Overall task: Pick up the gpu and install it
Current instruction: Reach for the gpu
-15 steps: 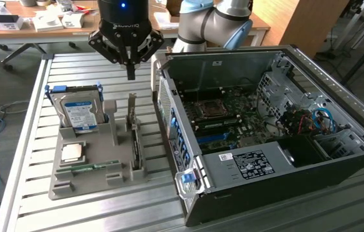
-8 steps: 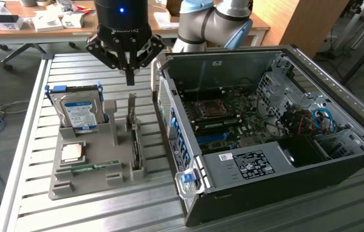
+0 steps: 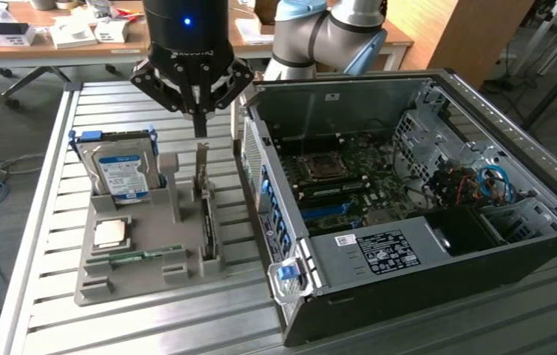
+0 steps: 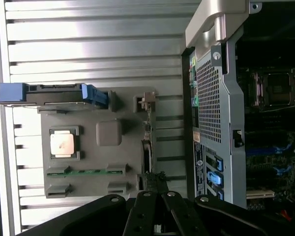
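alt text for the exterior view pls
The shut gripper hangs just above the gpu, which stands on edge in a grey parts holder beside an open computer case. A hard drive stands in the same holder.

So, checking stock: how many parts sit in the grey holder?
4: hard drive upright at the far end, CPU in the square pocket, RAM stick in the near slot, gpu on edge nearest the case.

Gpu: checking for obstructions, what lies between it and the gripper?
Nothing: the exterior view shows a bare gap between the shut gripper and the upright gpu, whose top edge is just below it.
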`<action>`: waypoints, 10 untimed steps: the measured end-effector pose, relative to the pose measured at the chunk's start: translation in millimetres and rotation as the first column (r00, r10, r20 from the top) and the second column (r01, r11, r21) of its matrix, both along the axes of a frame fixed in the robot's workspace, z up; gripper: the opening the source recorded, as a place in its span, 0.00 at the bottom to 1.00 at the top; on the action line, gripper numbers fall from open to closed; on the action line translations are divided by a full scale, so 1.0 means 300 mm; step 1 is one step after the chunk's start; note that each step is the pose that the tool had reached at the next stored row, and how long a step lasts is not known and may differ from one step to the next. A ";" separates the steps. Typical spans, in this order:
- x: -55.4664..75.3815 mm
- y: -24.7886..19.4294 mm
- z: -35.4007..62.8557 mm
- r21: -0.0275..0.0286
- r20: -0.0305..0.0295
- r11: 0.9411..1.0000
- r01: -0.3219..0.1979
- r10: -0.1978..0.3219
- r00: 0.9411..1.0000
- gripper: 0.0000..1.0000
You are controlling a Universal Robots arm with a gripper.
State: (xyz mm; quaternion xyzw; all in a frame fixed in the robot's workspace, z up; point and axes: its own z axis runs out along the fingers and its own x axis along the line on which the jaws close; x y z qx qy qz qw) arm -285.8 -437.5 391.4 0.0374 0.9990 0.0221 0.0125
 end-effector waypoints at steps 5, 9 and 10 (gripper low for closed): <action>-0.001 -0.015 0.000 0.000 0.000 1.000 0.000 0.000 1.000 0.11; -0.001 -0.015 0.000 0.000 0.000 1.000 0.000 0.000 1.000 0.11; -0.001 -0.015 0.000 0.000 0.000 1.000 0.000 0.000 1.000 0.11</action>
